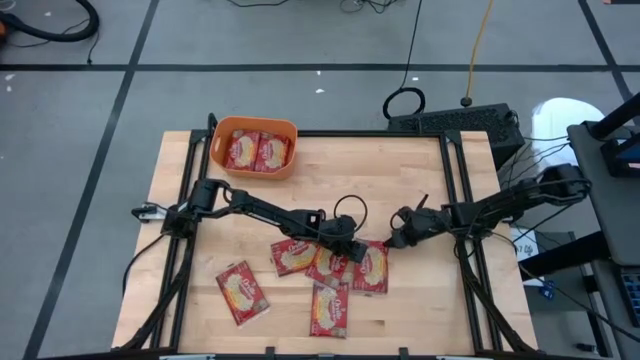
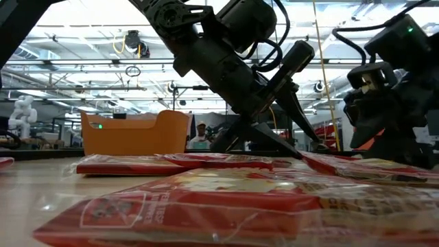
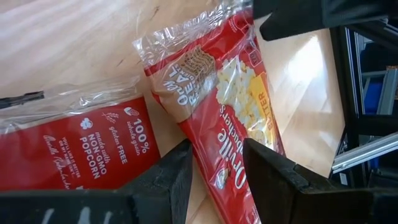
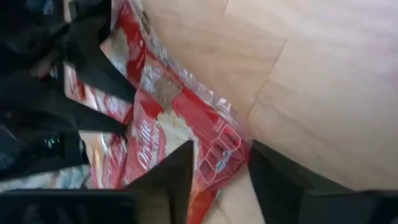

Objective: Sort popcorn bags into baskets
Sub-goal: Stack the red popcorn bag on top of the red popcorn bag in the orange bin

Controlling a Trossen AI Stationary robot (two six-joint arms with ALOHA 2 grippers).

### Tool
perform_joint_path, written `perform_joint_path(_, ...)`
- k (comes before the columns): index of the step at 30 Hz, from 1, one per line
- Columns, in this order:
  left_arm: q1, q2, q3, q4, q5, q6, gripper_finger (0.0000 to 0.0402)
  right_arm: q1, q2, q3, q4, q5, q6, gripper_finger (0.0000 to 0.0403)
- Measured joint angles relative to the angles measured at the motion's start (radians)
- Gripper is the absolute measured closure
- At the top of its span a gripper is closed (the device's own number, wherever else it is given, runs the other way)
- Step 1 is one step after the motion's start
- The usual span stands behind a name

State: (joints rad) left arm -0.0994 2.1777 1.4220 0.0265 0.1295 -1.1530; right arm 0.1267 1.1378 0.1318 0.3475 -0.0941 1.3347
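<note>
Here, left gripper [image 1: 352, 246] jaws astride popcorn bag [image 1: 370, 268], right gripper [image 1: 393, 237] beside

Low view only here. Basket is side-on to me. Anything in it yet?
Observer: Yes. The high view shows two popcorn bags lying side by side in the orange basket.
Operator: How many left on the table?
Observer: Five. Four are bunched in a pile mid-table, and a lone bag lies apart on the left arm's side.
Operator: Which arm is at the pile?
Observer: Both. The left gripper has its fingers apart over one bag, and the right gripper is at the pile's opposite edge.
</note>
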Motion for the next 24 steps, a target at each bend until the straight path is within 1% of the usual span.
perform_joint_path(3, 0.0, 0.0, 0.0, -0.002, -0.008, 0.0, 0.0257, 0.007, 0.0, -0.001, 0.006, -0.027, -0.047, 0.0318)
perform_joint_path(6, 0.0, 0.0, 0.0, -0.002, -0.019, 0.0, 0.0257, 0.019, 0.0, -0.001, 0.007, -0.038, -0.061, 0.037)
perform_joint_path(8, 0.0, 0.0, 0.0, -0.002, -0.026, 0.0, 0.0257, 0.026, 0.0, -0.001, 0.005, -0.029, -0.065, 0.0393)
perform_joint_path(11, 0.001, 0.0, 0.0, 0.001, -0.027, 0.006, 0.0257, 0.034, 0.001, -0.002, 0.003, 0.027, -0.047, 0.0397)
perform_joint_path(13, 0.002, 0.0, 0.0, 0.008, -0.02, 0.023, 0.0257, 0.034, 0.001, -0.002, 0.033, 0.057, -0.046, 0.0401)
perform_joint_path(16, 0.017, -0.001, 0.0, -0.001, 0.063, 0.016, 0.0256, 0.033, 0.003, -0.007, 0.12, 0.094, -0.088, 0.0402)
perform_joint_path(20, 0.057, -0.013, 0.0, -0.016, 0.221, 0.015, 0.0256, 0.033, 0.004, -0.01, 0.188, 0.096, -0.119, 0.0402)
perform_joint_path(22, 0.066, -0.034, 0.0, -0.019, 0.264, 0.014, 0.0256, 0.033, -0.001, -0.01, 0.21, 0.096, -0.134, 0.0402)
perform_joint_path(24, 0.072, -0.07, 0.0, -0.057, 0.278, 0.016, 0.0256, 0.033, -0.014, -0.009, 0.241, 0.097, -0.146, 0.0402)
